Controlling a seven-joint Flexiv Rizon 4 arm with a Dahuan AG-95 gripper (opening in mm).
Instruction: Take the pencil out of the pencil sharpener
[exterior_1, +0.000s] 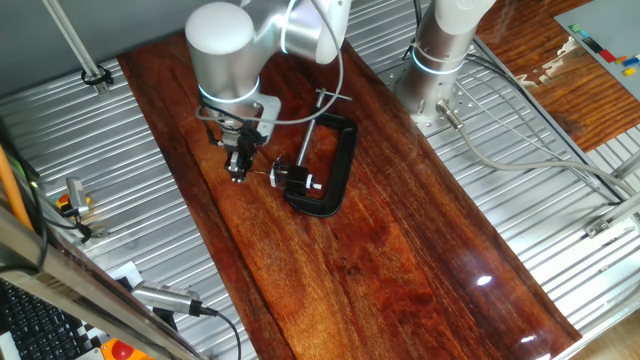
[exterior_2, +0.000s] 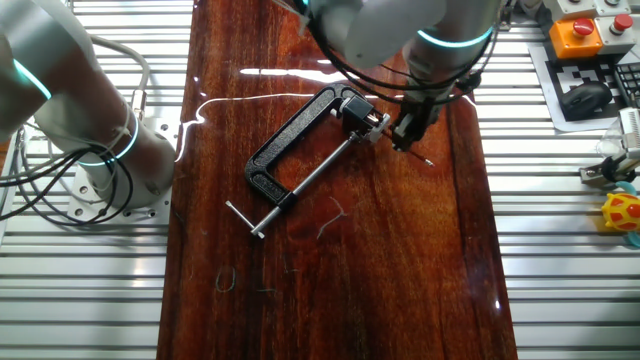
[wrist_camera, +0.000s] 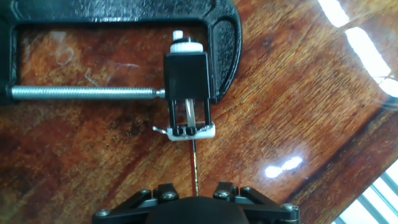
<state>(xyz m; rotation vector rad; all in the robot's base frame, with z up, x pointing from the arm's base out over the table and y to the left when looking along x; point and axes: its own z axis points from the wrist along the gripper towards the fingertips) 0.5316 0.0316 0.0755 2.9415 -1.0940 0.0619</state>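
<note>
the pencil sharpener (wrist_camera: 188, 87), a small black block with pale metal bits, sits pinched in the black c-shaped clamp (wrist_camera: 221, 37), pressed between the clamp's curved end and the tip of its silver screw rod (wrist_camera: 81, 93), on the dark wooden worktop (wrist_camera: 74, 168). in the other fixed view the clamp (exterior_2: 290, 140) lies near the worktop's far edge, with the sharpener (exterior_2: 362, 112) at its upper end. the pencil (wrist_camera: 194, 165), a needle-thin dark stick, pokes out of the sharpener's pale lower face and runs straight toward the end effector (wrist_camera: 196, 198), its long axis lined up with the hand camera's line of sight down the fingers and roughly square to the screw rod. in the hand view the pencil's free end disappears at the dark body between the two finger mounts, so the end effector lies directly behind the pencil, along its axis. the fingers are apart, not closed on the pencil. in one fixed view the end effector (exterior_1: 238, 168) stands just beside the sharpener (exterior_1: 296, 181), with the thin pencil (exterior_1: 262, 175) barely showing between them. the coming move, judged from this, is a straight pull back along that axis.
</note>
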